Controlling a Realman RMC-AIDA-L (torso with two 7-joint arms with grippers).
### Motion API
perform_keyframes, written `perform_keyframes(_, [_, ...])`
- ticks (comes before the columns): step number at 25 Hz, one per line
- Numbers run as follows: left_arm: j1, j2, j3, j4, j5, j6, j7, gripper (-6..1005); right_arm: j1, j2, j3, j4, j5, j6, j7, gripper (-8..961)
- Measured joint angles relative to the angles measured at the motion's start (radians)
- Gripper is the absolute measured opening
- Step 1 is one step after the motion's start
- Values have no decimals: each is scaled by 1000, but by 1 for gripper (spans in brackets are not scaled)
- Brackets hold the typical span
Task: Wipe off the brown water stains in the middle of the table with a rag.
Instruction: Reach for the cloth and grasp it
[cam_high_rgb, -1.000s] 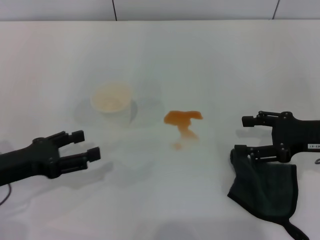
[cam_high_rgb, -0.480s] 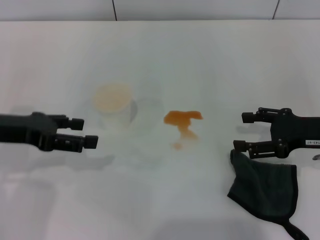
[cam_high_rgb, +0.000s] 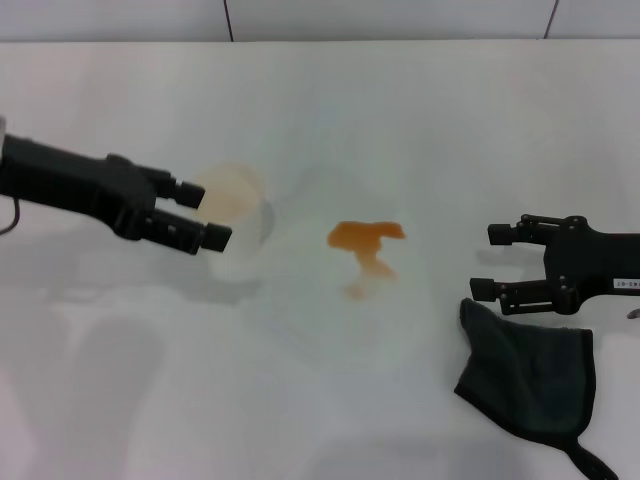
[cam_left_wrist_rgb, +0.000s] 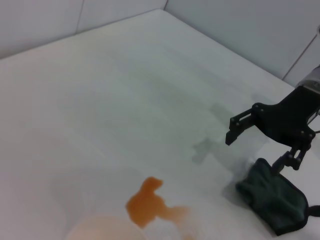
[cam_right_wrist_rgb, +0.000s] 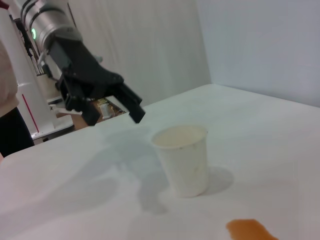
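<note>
The brown water stains (cam_high_rgb: 365, 243) lie on the white table (cam_high_rgb: 320, 400) near its middle, an orange-brown blotch with a paler tail; they also show in the left wrist view (cam_left_wrist_rgb: 148, 205) and the right wrist view (cam_right_wrist_rgb: 250, 231). The dark rag (cam_high_rgb: 530, 375) lies crumpled at the near right, also seen from the left wrist (cam_left_wrist_rgb: 275, 197). My right gripper (cam_high_rgb: 488, 262) hovers open just beyond the rag's far edge, holding nothing. My left gripper (cam_high_rgb: 207, 215) is open in the air beside the paper cup, left of the stains.
A white paper cup (cam_high_rgb: 238, 205) stands upright left of the stains, close to the left fingertips; the right wrist view shows the cup (cam_right_wrist_rgb: 182, 157) with the left gripper (cam_right_wrist_rgb: 114, 117) above and behind it. A wall runs along the table's far edge.
My left arm has risen from the near left and swung forward and right, ending beside the cup. The right gripper has stayed open above the rag, barely shifting.
</note>
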Motion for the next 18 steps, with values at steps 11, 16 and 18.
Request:
perform_keyframes(11, [-38,10,0,-19,16,-4,-1,895,-1,-4,-31,-163,-219,-59,251,828])
perform_keyframes(16, [-43,11,0,-20,13,-11,4,895,0,-4,-54,-295,-296,-158,378,827])
perform_keyframes(18, [-52,12,0,-20,12,-14,4,895,6,-6,-73,-372,-319,-210,443,827])
